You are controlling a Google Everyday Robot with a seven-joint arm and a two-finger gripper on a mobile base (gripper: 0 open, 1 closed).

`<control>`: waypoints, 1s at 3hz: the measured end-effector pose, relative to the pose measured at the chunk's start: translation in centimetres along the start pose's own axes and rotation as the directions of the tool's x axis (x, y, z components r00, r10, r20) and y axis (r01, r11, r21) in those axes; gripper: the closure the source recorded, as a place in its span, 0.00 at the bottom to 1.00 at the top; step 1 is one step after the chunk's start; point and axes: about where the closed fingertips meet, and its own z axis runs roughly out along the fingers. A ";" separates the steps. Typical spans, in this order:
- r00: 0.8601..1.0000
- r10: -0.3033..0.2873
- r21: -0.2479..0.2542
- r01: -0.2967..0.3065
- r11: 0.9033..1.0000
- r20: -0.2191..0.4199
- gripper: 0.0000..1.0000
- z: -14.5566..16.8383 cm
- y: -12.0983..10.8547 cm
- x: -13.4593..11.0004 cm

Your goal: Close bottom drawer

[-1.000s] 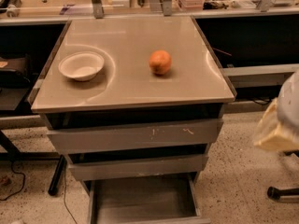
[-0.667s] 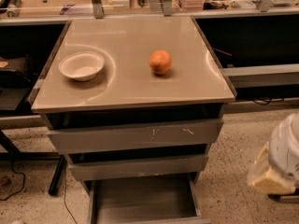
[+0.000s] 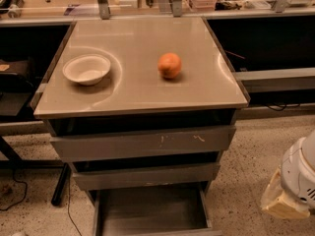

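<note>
The bottom drawer [image 3: 147, 211] of the grey metal cabinet is pulled out toward me, its shallow grey tray open at the lower middle of the camera view. Above it sit the mid-width drawer [image 3: 145, 177] and the widest drawer [image 3: 142, 143] with pale scratch marks. My gripper [image 3: 290, 191] shows as a white and cream arm end at the lower right, to the right of the cabinet and apart from the open drawer.
A white bowl [image 3: 86, 69] and an orange [image 3: 170, 65] rest on the cabinet top [image 3: 142, 90]. A light wood bench stands behind and dark benches to both sides. A black stand leg [image 3: 60, 186] and a cable lie on the speckled floor at the left.
My arm end has dropped lower at the right side of the cabinet, from mid height to near the floor level of the view. The drawers, bowl and orange have not moved.
</note>
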 end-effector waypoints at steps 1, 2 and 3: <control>0.999 0.026 -0.087 -0.023 0.996 0.035 1.00 4.0 1.4 -0.1; 0.993 0.089 -0.243 -0.069 0.967 0.073 1.00 12.7 4.2 -1.6; 0.982 0.163 -0.365 -0.118 0.924 0.094 1.00 22.2 5.4 -3.0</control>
